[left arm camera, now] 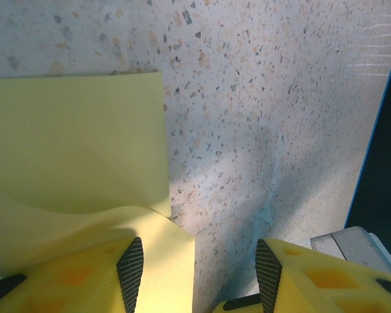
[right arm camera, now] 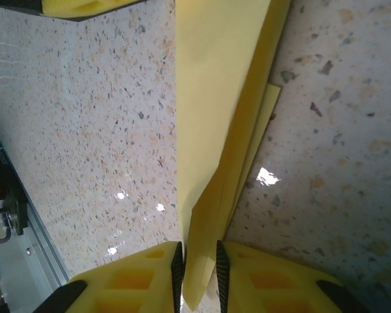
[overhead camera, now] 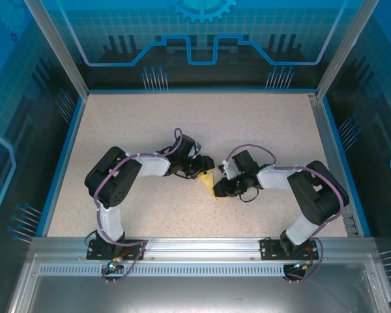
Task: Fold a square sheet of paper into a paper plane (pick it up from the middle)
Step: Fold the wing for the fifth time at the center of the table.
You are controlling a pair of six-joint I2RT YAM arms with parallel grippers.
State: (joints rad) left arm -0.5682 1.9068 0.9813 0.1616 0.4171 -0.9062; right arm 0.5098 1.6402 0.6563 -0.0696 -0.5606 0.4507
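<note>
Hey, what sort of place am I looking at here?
Probably a robot lab work cell: a left arm and a right arm bolted to an aluminium rail at the edge of a speckled table, closed in by blue printed panels.

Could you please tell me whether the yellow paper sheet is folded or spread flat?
Folded: several layers of the sheet stand stacked between the right gripper's jaws.

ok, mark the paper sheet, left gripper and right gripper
square sheet of paper (left arm camera: 72, 143): left wrist view, flat yellow face
left gripper (left arm camera: 199, 267): left wrist view, midway between fingertips
right gripper (right arm camera: 199, 264): right wrist view, midway between fingertips
</note>
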